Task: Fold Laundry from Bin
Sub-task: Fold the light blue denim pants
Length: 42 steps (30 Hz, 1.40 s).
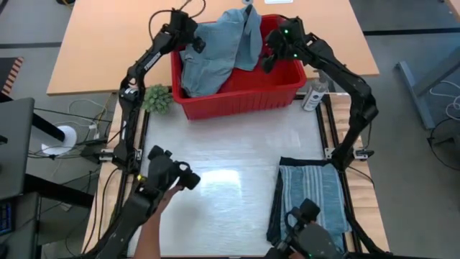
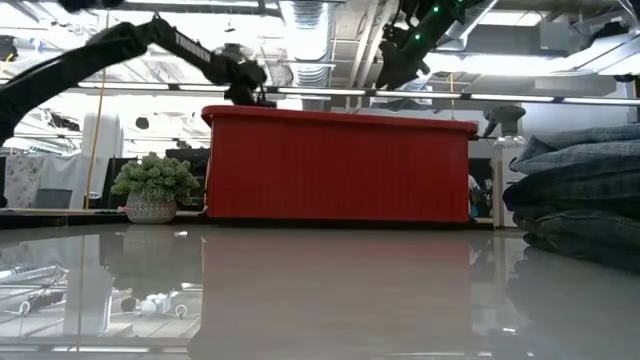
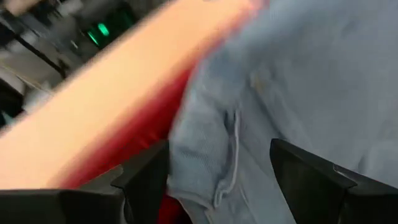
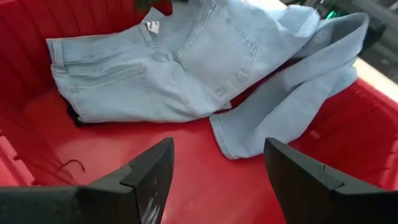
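Observation:
The red bin stands at the table's far edge. Light blue denim laundry lies in it, and one piece hangs over the far rim. A small black item peeks out from under the jeans. My left gripper is at the bin's far left corner, open, with a fold of the denim between its fingers. My right gripper hangs open over the bin's right half, above the bare red floor. A folded pair of faded blue jeans lies on darker folded jeans at the table's near right. My left gripper has its open fingers on either side of a seamed fold of the denim. The view is blurred, and I cannot tell whether the fingers touch the cloth.
A small potted plant sits left of the bin and a bottle right of it. The folded pile takes up the near right. Two more arms and a person's hand show at the near edge.

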Each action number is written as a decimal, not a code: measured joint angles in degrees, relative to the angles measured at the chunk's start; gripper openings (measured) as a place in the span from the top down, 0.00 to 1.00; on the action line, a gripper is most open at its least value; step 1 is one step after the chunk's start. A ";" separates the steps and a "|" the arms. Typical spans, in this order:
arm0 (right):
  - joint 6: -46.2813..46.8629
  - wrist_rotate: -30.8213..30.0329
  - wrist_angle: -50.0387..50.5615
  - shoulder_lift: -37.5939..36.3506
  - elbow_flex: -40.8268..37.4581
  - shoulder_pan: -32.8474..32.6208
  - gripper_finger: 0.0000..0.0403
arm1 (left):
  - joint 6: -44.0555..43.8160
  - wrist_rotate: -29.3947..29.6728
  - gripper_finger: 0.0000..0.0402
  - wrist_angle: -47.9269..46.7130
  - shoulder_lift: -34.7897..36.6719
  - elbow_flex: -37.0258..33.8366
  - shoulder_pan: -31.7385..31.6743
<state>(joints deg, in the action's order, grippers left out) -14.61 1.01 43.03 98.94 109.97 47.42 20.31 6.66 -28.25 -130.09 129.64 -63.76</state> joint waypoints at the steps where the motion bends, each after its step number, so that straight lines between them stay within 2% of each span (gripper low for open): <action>1: 0.42 0.23 -0.13 0.35 0.00 -0.03 0.32 | -0.01 -0.39 0.33 -0.65 -0.71 -0.05 -0.15; 7: 1.38 0.97 -1.60 1.49 0.00 -0.28 0.32 | 3.38 0.02 0.35 -4.39 -2.19 0.05 -0.31; 10: 1.66 1.00 -2.27 1.64 0.00 -0.28 0.32 | 2.87 -1.32 0.41 -5.86 -2.33 0.03 -0.31; 13: 1.66 1.02 -3.17 1.64 0.00 -0.28 0.32 | 2.74 -1.02 0.57 -5.90 -2.31 0.03 -0.31; 17: 1.66 1.02 -3.43 1.64 0.00 -0.28 0.32 | 2.95 -1.07 0.91 -6.48 -2.31 0.03 -0.31; 19: 1.66 1.02 -3.43 1.64 0.00 -0.28 0.32 | 1.75 0.19 0.97 -5.92 -2.31 0.03 -0.29; 21: 1.64 0.99 -3.41 1.64 0.00 -0.28 0.32 | 0.69 2.09 0.99 -6.01 -2.28 0.43 -0.04; 26: 0.57 1.00 -3.41 1.64 0.00 -0.28 0.32 | 0.13 2.00 1.00 -9.56 -0.55 5.32 1.30; 29: -1.18 0.99 -3.41 1.64 0.00 -0.28 0.32 | -1.73 1.23 1.00 -7.29 3.62 4.20 2.20; 36: -3.02 2.24 -4.16 1.64 0.00 -0.01 0.32 | -5.30 0.33 1.00 -7.41 8.02 5.08 4.38; 42: -17.03 8.39 -15.17 1.66 -0.02 0.40 0.32 | -4.16 -4.03 1.00 -7.64 12.84 5.36 8.40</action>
<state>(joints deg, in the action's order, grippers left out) -31.64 9.40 27.85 100.60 109.95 47.82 16.15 2.62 -35.88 -117.25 135.00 -55.36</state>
